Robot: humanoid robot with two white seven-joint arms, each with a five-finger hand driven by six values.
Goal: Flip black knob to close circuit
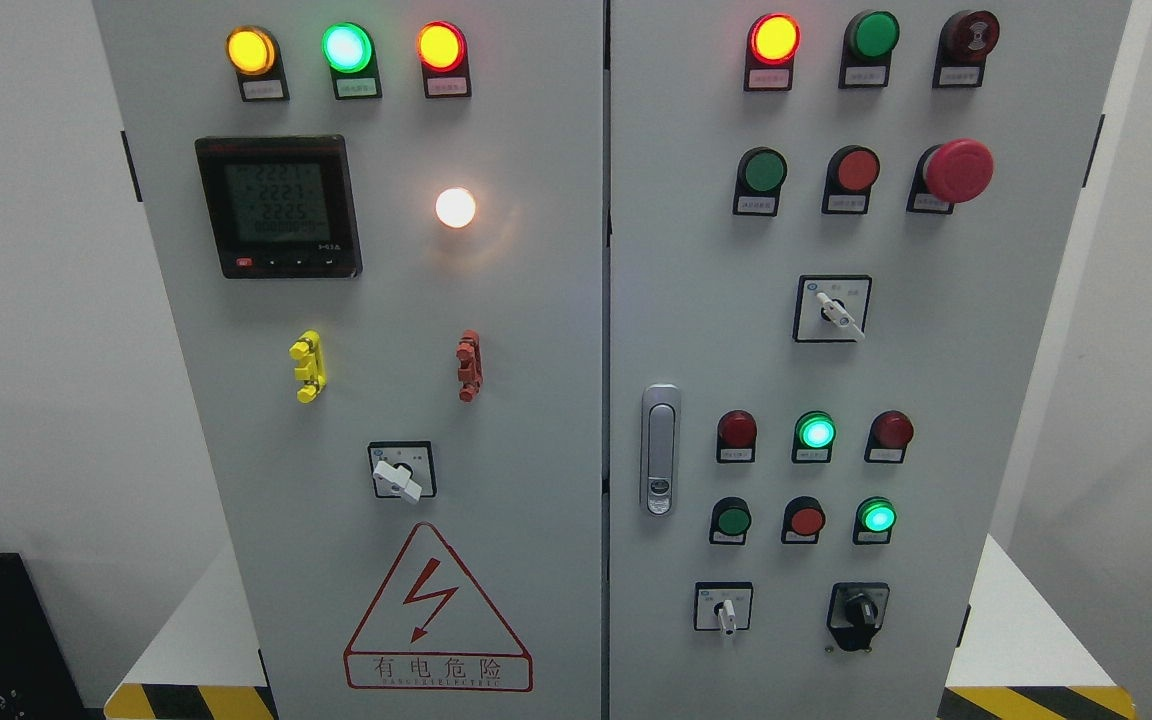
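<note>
The black knob (858, 611) sits on its light plate at the lower right of the grey cabinet's right door (936, 380). Its handle points roughly straight down. A white selector knob (727, 610) is to its left on the same row. Neither of my hands nor either arm shows in the head view.
The right door carries a red mushroom button (957, 170), a white selector (839, 314), several lit and unlit lamps and a door latch (660, 449). The left door (386, 400) has a meter (279, 206), a white selector (398, 476) and a hazard triangle (436, 610). Striped floor tape (186, 700) edges the base.
</note>
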